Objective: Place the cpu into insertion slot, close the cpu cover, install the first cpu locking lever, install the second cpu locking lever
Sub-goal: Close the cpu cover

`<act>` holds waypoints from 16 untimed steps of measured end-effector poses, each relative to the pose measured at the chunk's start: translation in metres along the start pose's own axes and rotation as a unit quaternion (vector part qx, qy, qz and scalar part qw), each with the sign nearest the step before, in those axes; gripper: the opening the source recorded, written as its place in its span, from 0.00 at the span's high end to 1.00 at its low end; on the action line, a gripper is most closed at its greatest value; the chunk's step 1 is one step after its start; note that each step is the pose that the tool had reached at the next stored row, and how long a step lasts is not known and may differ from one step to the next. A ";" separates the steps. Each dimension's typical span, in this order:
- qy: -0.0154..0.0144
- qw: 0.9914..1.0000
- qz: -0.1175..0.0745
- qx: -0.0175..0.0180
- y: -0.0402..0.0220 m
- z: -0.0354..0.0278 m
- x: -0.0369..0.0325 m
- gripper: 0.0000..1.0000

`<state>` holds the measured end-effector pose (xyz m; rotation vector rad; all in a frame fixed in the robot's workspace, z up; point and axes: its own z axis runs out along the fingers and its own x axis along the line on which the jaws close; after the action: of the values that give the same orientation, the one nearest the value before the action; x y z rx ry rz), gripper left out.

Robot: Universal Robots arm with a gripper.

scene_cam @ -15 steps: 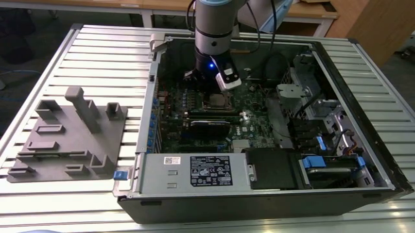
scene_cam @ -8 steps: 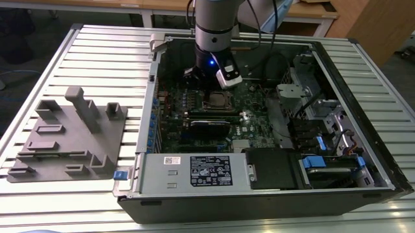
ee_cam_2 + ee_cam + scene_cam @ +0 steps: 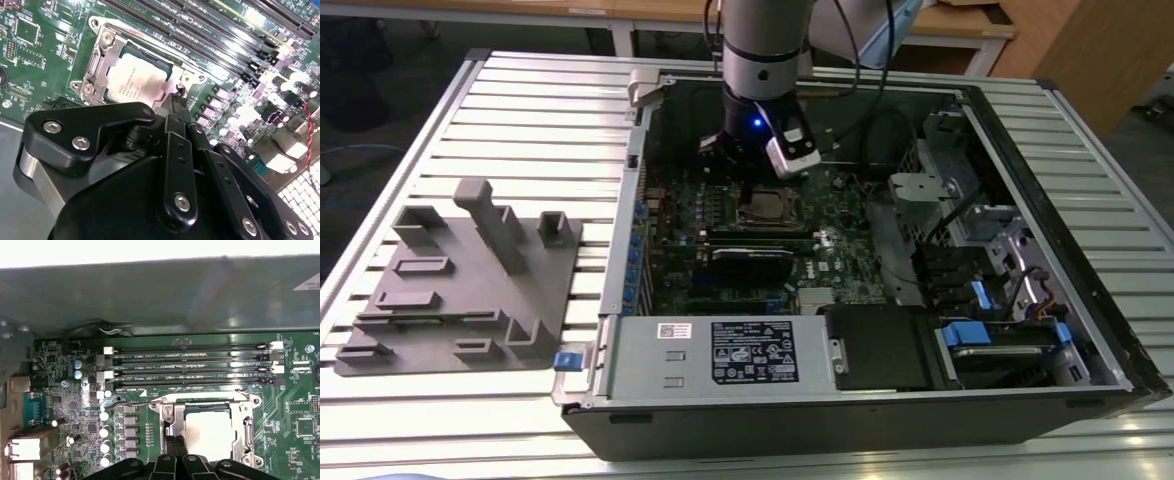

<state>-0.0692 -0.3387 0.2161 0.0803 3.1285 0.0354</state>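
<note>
One pincer (image 3: pixel 175 442), tips pressed together, rests at the rim of the insertion slot (image 3: pixel 167 415). The cpu (image 3: pixel 210 432) is seated inside, cpu cover (image 3: pixel 245 422) down over it. Risk: tips slipping off the thin locking lever (image 3: pixel 135 403) and clipping nearby capacitors (image 3: pixel 105 440).

1 cpu (image 3: pixel 212 432), 1 cpu cover (image 3: pixel 172 422), 8 memory slots (image 3: pixel 200 346), 1 computer case (image 3: pixel 854 420)

cpu (image 3: pixel 210 432): one edge hidden behind end effector (image 3: pixel 176 444) | cpu cover (image 3: pixel 248 432): partly hidden behind end effector
</note>
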 end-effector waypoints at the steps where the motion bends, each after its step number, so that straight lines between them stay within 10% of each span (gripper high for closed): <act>1: 0.000 1.000 0.000 0.000 0.0001 0.0000 -0.0016 0.89; 10: 0.001 1.000 0.000 0.000 0.0015 0.0004 -0.0290 0.89; 16: 0.001 1.000 0.000 0.000 0.0016 -0.0019 -0.0292 0.89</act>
<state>-0.0400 -0.3387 0.2184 0.0808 3.1299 0.0356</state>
